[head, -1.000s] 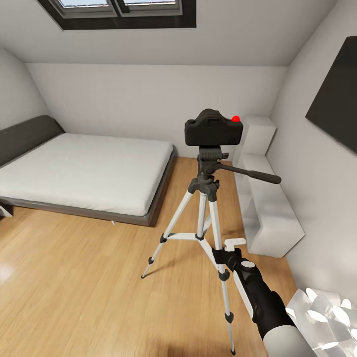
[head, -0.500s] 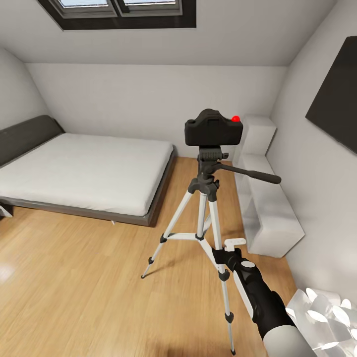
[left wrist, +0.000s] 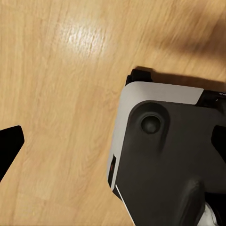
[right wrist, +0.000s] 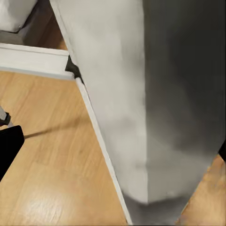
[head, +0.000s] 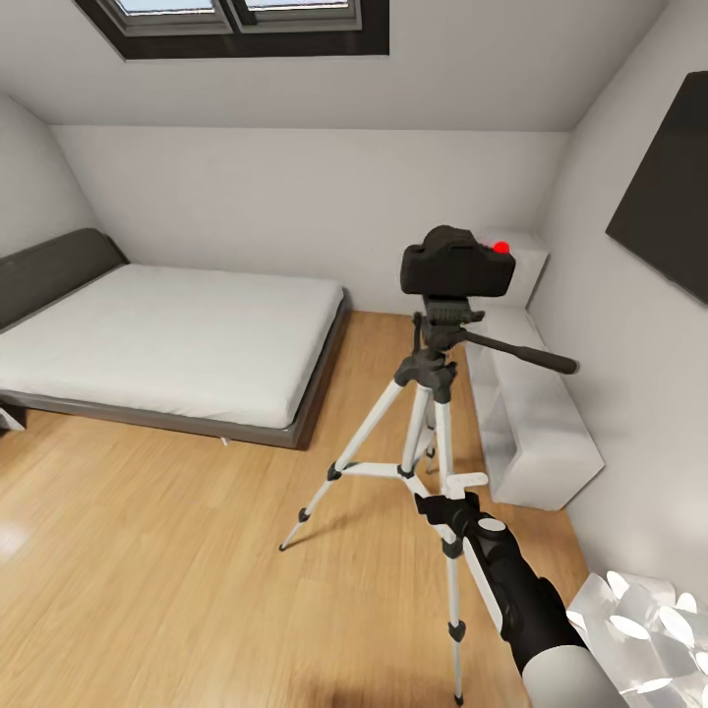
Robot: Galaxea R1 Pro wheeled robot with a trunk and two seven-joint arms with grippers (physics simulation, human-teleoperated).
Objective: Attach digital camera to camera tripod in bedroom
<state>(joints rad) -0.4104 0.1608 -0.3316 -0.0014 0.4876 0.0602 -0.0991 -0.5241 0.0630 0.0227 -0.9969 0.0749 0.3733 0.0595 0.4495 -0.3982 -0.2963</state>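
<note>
Camera (head: 457, 263): we see it seated on the tripod (head: 425, 393) head, red button up, a little to the right of where it stood a second ago.
Tripod: upright on the wood floor (head: 147, 551), between bed (head: 167, 339) and white bench (head: 531, 413); pan handle points right.
Right gripper (head: 464, 484): low beside a tripod leg, black fingertip showing; we cannot tell its opening or any hold.
Left gripper: over the floor (left wrist: 56, 94) and a large dark grey and silver body; we cannot tell its state.

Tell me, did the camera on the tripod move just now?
Yes. The digital camera and the camera tripod top swung right, toward the white cabinet, while the bed and window stayed put.
</note>
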